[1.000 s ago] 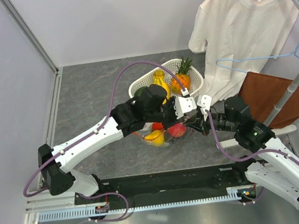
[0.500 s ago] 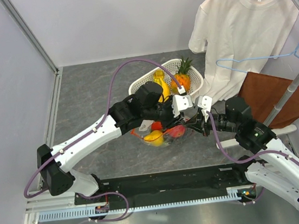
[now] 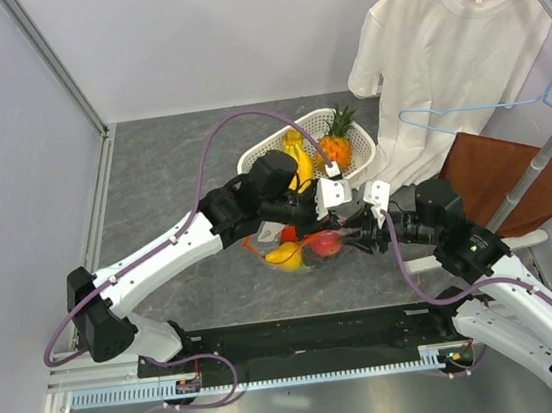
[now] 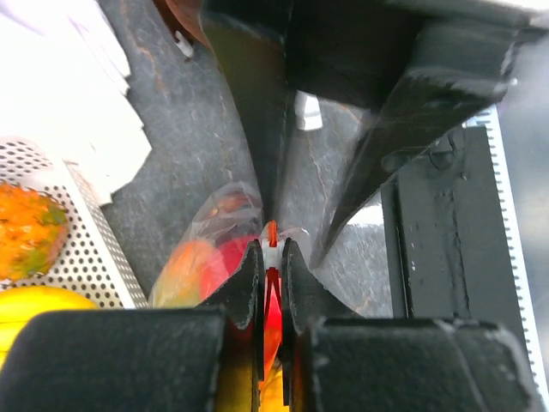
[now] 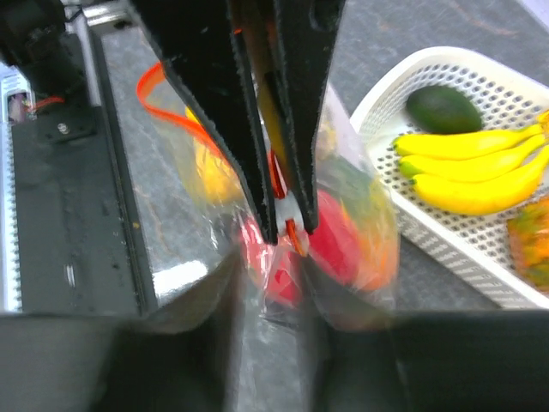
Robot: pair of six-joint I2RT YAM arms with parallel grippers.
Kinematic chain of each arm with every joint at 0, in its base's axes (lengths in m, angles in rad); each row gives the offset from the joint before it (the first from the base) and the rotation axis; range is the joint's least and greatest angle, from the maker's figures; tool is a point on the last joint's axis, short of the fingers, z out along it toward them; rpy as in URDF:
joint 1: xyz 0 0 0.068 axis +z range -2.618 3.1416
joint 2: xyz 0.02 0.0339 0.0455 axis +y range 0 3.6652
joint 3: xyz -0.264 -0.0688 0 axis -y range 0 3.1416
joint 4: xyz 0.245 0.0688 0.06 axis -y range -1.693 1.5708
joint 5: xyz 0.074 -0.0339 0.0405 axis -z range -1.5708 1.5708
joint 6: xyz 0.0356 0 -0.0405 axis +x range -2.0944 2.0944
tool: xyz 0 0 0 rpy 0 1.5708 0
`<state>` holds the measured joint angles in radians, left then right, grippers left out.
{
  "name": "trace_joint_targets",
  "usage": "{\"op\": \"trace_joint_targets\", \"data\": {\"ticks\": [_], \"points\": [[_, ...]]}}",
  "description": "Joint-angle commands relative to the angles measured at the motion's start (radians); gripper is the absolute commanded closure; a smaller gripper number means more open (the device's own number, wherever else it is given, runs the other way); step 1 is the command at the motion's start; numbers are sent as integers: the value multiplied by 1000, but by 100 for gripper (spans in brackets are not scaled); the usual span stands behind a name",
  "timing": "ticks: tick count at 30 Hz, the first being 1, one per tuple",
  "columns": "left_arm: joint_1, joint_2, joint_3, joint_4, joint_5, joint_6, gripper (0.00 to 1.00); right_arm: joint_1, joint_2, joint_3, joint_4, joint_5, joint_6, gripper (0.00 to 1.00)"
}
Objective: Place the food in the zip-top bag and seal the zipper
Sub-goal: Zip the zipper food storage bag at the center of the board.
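Note:
The zip-top bag (image 3: 297,251) lies in front of the basket, with food inside it: a red round fruit (image 3: 327,244) and a yellow piece (image 3: 284,256). Its red-orange zipper (image 5: 163,105) curls along the mouth. My left gripper (image 4: 272,255) is shut on the zipper's white end piece (image 4: 272,257) at the bag's right corner. The right gripper (image 5: 271,262) faces it from the other side, open, its blurred fingers (image 5: 202,330) straddling the clear plastic just past that corner. In the top view both grippers meet over the bag's right end, left gripper (image 3: 338,215), right gripper (image 3: 354,234).
A white mesh basket (image 3: 261,151) behind the bag holds bananas (image 5: 467,167), an avocado (image 5: 443,109) and a pineapple (image 3: 337,144). A white T-shirt (image 3: 439,55) hangs at the back right above a brown board (image 3: 514,177). The black base rail (image 3: 302,339) runs along the near edge.
My left gripper has closed on the zipper's end piece. The right gripper, shut a second ago, has opened. The left wrist shifted slightly to the left in the top view.

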<state>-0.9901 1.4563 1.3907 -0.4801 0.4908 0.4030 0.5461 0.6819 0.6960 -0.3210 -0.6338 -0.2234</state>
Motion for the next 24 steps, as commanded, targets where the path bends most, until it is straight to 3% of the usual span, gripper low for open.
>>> {"op": "trace_joint_targets", "data": {"ticks": [1, 5, 14, 17, 20, 24], "points": [[37, -60, -42, -2, 112, 72, 98, 3, 4, 63, -49, -40, -134, 45], [59, -66, -39, -5, 204, 82, 98, 3, 21, 77, -55, -21, -203, 45], [59, -50, -21, -23, 244, 85, 98, 3, 93, 111, 0, -63, -197, 56], [61, -51, -19, -22, 244, 86, 98, 3, 103, 109, 11, -72, -179, 72], [62, -53, -21, -22, 242, 80, 98, 3, 104, 105, 16, -63, -174, 96], [88, -59, -32, -37, 238, 79, 98, 2, 78, 96, 11, -47, -183, 100]]}}
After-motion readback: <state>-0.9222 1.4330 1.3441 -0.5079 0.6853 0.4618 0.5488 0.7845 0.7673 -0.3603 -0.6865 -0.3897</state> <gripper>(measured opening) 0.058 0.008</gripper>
